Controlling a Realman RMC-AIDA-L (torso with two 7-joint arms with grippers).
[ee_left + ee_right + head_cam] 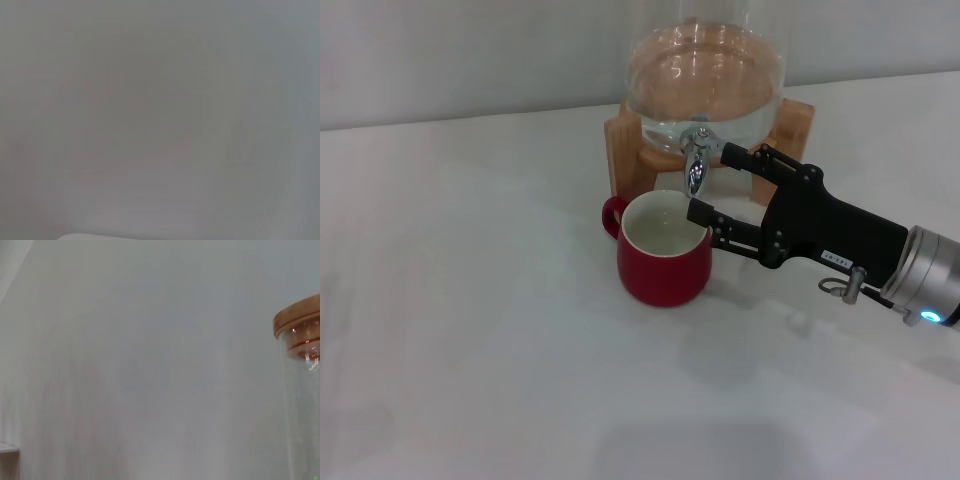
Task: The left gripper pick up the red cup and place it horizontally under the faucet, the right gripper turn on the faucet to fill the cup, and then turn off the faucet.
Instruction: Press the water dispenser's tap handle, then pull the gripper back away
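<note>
The red cup [663,252] stands upright on the white table under the chrome faucet [697,163], its handle pointing left. The faucet sticks out of a clear glass dispenser [705,85] on a wooden stand [632,150]. My right gripper [712,182] is open just right of the faucet. One finger is level with the tap and the other is at the cup's right rim. It holds nothing. The left gripper is out of view. The left wrist view shows only a blank grey surface.
The white table [470,300] spreads to the left and front of the cup. The right wrist view shows a pale wall and the dispenser's wooden lid [300,315] over its glass.
</note>
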